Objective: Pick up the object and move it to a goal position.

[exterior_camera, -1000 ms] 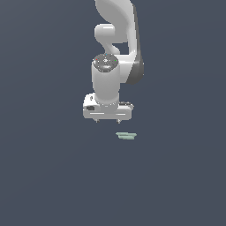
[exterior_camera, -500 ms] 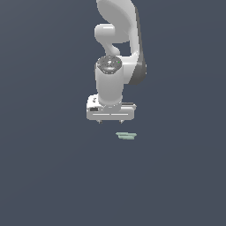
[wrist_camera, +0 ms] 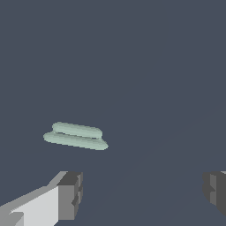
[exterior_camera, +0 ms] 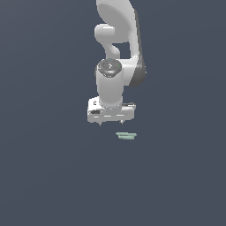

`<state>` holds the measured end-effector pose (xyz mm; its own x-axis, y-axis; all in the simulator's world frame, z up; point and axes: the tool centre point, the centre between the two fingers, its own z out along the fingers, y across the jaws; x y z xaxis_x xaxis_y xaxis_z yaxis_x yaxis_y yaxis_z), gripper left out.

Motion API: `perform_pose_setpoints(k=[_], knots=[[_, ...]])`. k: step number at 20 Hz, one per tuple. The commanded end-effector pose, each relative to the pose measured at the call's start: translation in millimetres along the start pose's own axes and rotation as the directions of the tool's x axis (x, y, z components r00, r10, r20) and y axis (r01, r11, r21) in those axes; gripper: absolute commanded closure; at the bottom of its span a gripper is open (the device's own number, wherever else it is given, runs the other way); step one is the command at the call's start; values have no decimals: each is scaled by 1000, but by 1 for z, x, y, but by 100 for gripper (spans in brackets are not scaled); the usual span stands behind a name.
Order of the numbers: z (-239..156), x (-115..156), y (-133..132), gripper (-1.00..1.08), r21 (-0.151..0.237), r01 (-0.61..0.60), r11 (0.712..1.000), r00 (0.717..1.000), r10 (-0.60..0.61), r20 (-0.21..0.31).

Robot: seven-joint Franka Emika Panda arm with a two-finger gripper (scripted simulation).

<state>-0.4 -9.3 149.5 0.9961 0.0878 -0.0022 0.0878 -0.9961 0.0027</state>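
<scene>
While exterior view shows hand (exterior_camera: pixel 111 123) above object (exterior_camera: pixel 126 136), wrist view shows fingers (wrist_camera: pixel 69 195) spread, ungripped.

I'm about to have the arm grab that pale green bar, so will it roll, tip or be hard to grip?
The bar lies flat and low, so it probably won't roll or tip. Its rounded, stacked edges may slip between the pincer fingers. Being thin, it leaves little height to pinch, so a low, centred grip seems wise.

Flat, even simulator light falls on my white arm (exterior_camera: pixel 115 84), brighter on its top, shaded dark grey on the exterior view's right flank. Both pictures are sharp, without glare or blur. The dim slate background shows no clear cast shadows.
</scene>
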Motion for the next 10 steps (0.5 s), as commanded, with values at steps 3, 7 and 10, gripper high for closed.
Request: perform_pose_setpoints(k=[3, 7, 10], knots=[[10, 0, -3, -100, 5, 81, 997, 997, -81, -5], [22, -1, -6, -100, 10, 178, 984, 984, -178, -13], [31, -2, -9, -100, 15, 261, 965, 965, -261, -22]])
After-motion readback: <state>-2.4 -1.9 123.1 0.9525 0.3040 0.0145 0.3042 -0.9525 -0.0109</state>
